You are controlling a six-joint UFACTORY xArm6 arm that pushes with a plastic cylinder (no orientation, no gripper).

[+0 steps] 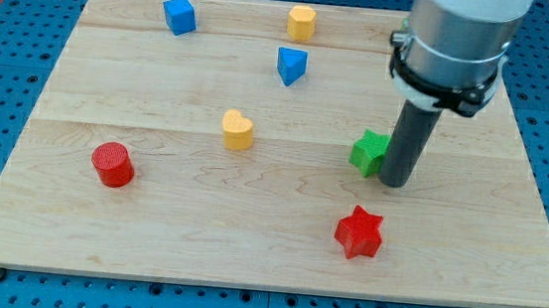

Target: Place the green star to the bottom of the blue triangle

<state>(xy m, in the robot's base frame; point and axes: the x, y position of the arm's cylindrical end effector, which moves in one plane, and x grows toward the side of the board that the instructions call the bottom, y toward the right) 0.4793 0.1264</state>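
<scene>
Pale wooden plank worktop [198, 227] fills frame, blue perforated surface around it. No pincer on this arm, so no open or closed state to tell; dark rod ends in my tip [393, 183], right of centre.

Green plastic star block [367, 151] touching rod's left side, just above tip.

Blue plastic triangle block [290, 65] upper centre, well apart, up-left of star.

Others:
- blue cube [179, 15] upper left
- yellow rounded block [301, 23] top centre
- yellow heart [238, 130] centre
- red cylinder [112, 165] left
- red star [358, 232] lower right
</scene>
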